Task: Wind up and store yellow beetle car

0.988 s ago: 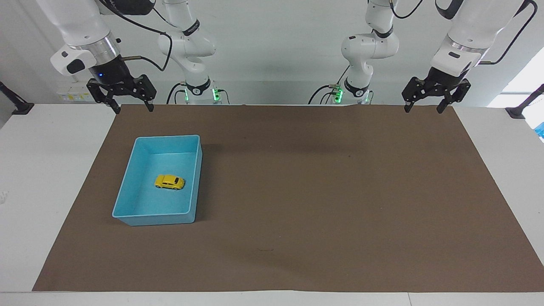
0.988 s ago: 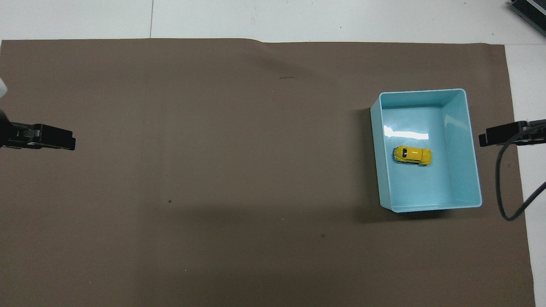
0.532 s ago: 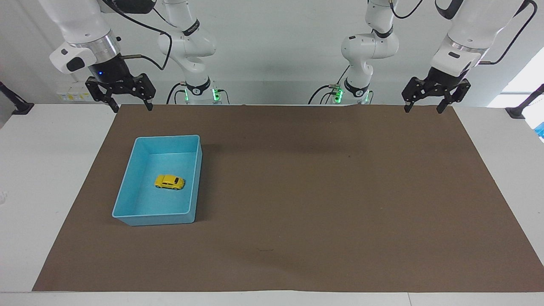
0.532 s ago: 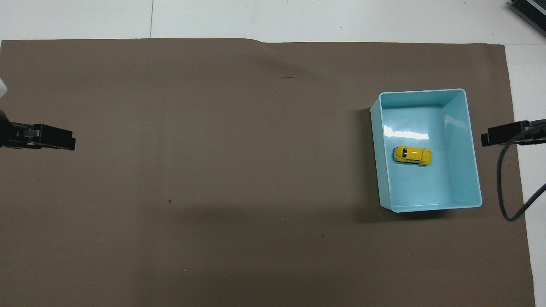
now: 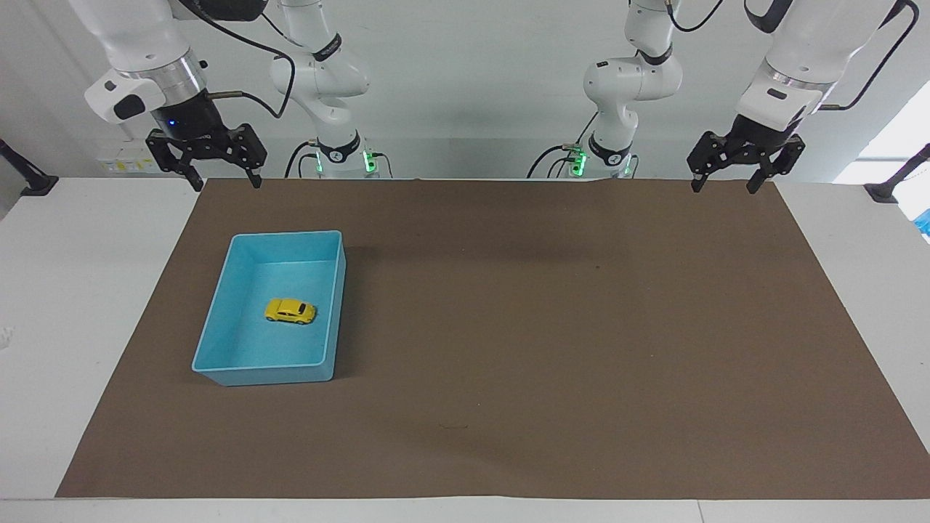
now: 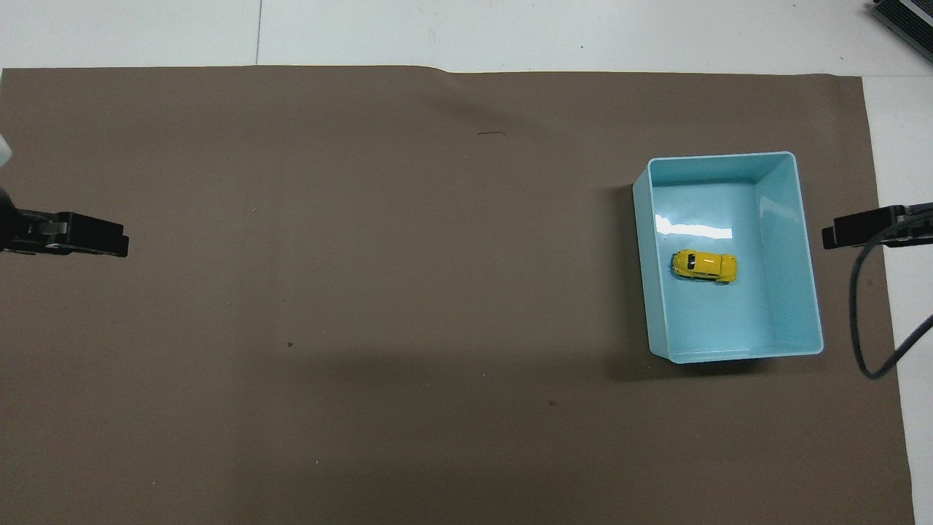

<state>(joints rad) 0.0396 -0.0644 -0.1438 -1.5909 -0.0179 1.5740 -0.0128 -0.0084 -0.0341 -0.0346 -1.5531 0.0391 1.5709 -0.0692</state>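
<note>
Right gripper [image 5: 223, 182] hangs with fingers spread wide and empty over the brown mat's [image 5: 552, 319] side; left gripper [image 5: 722, 184] likewise, waiting. The yellow beetle car [image 5: 290, 311] sits upright inside the blue bin [image 5: 218, 313].

The yellow beetle car [image 5: 290, 311] [image 6: 704, 265], tiny and rounded with dark windows, sits upright on its wheels on the floor of the blue bin [image 5: 218, 323] [image 6: 798, 292], near the middle, touching no wall.
</note>
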